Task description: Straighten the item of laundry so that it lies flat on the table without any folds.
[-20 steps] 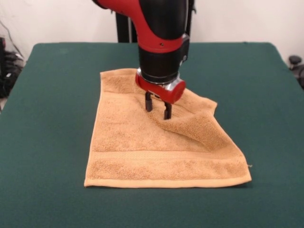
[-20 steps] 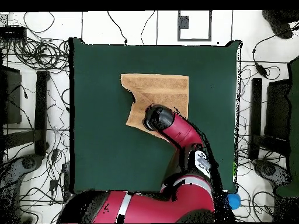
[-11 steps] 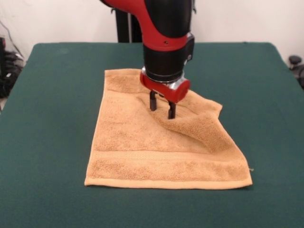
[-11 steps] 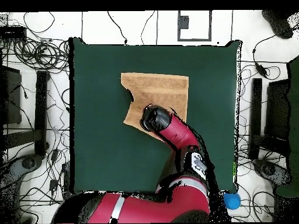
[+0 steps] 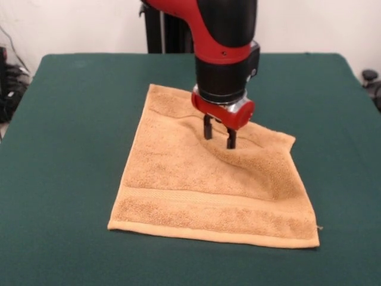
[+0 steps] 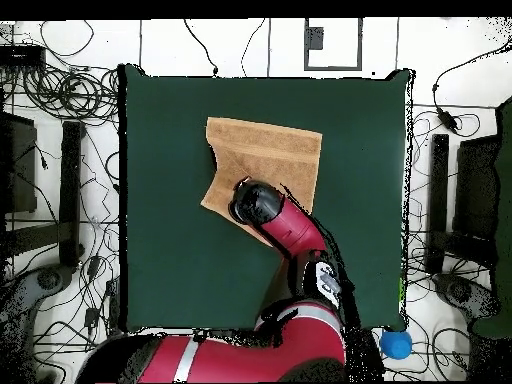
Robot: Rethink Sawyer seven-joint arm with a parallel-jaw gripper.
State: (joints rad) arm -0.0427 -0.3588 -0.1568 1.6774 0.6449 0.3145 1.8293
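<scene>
The small tan-orange terry hand towel [image 5: 208, 182] lay spread near the centre of the dark green cloth-covered table [image 5: 65, 149]. At the towel's one o'clock, the red-and-black arm's gripper [image 5: 219, 139] stood with fingers wide open, tips pressing the cloth.

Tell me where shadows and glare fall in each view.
Front view: soft, even light; the gripper throws a faint shadow on the towel, a thin dark line runs under the towel's near hem, and a small glint sits on the gripper's red collar. Overhead view: flat light, no glare on the table; the arm hides part of the towel.
</scene>
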